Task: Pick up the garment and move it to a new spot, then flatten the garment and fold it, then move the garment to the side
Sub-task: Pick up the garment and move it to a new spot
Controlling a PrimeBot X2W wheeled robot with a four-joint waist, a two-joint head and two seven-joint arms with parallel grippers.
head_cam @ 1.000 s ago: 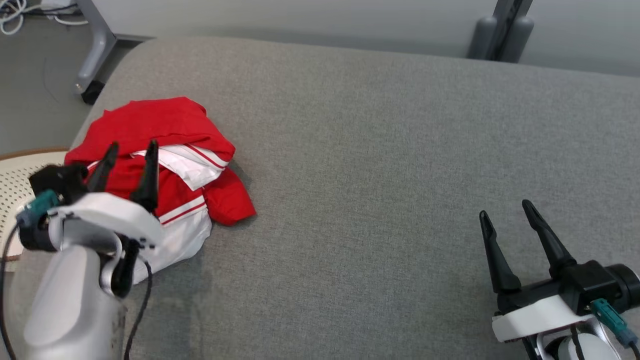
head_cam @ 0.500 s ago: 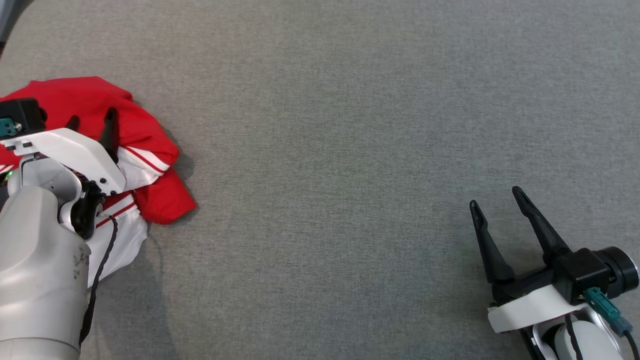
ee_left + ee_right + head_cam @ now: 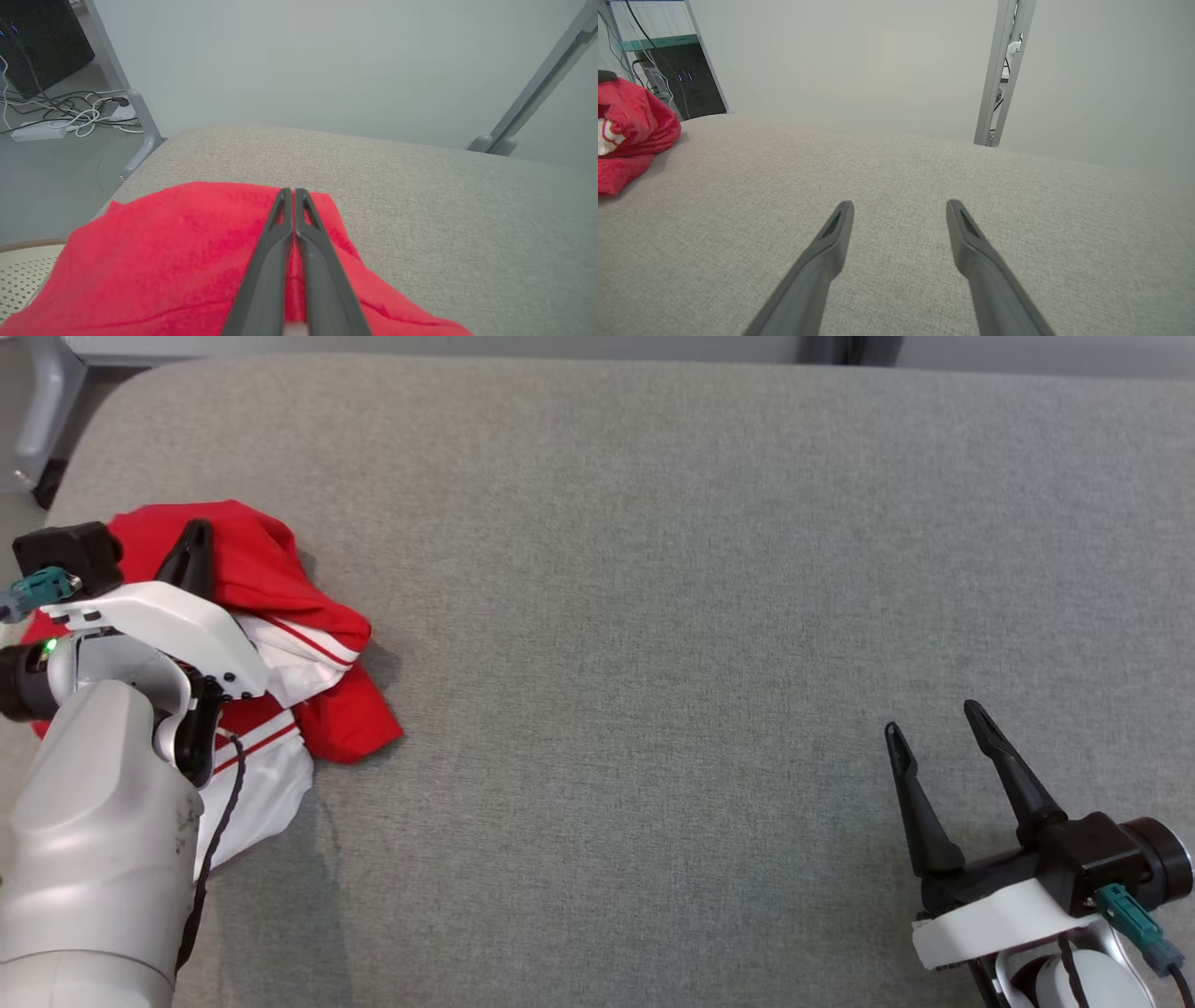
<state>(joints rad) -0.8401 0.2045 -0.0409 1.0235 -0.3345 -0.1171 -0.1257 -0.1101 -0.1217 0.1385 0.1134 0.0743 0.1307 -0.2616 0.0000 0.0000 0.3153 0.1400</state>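
A crumpled red and white fabric garment [image 3: 280, 616] lies heaped at the left end of a broad grey woven cushion [image 3: 653, 569], close to that end's rounded corner and nearer the cushion's far edge than its near one; the heap's long axis runs from the cushion's far edge toward its near edge; a plain red part sits at the far end of the heap, a white part at the near end, and one red lobe points toward the cushion's middle; across the heap's middle runs a white band edged with thin red stripes. From the right wrist the garment [image 3: 630, 135] shows a small white patch on the red, too blurred to tell whether it is writing.

The left gripper [image 3: 191, 546] sits on top of the heap's red far part, over the cushion's left end; in the left wrist view its two dark fingers [image 3: 268, 261] are pressed together along their length, with the gripper's tips [image 3: 293, 193] at the far edge of the red cloth [image 3: 177, 252] and a thin line of red nipped between them.

The right gripper [image 3: 934, 721] is over the cushion's open right part, well apart from the garment; its fingers [image 3: 822, 261] stand wide apart with bare grey cushion [image 3: 878, 163] between them, holding nothing.

Beyond the cushion's left far corner, a grey metal leg [image 3: 142, 126] stands on the floor beside tangled cables [image 3: 74, 116].
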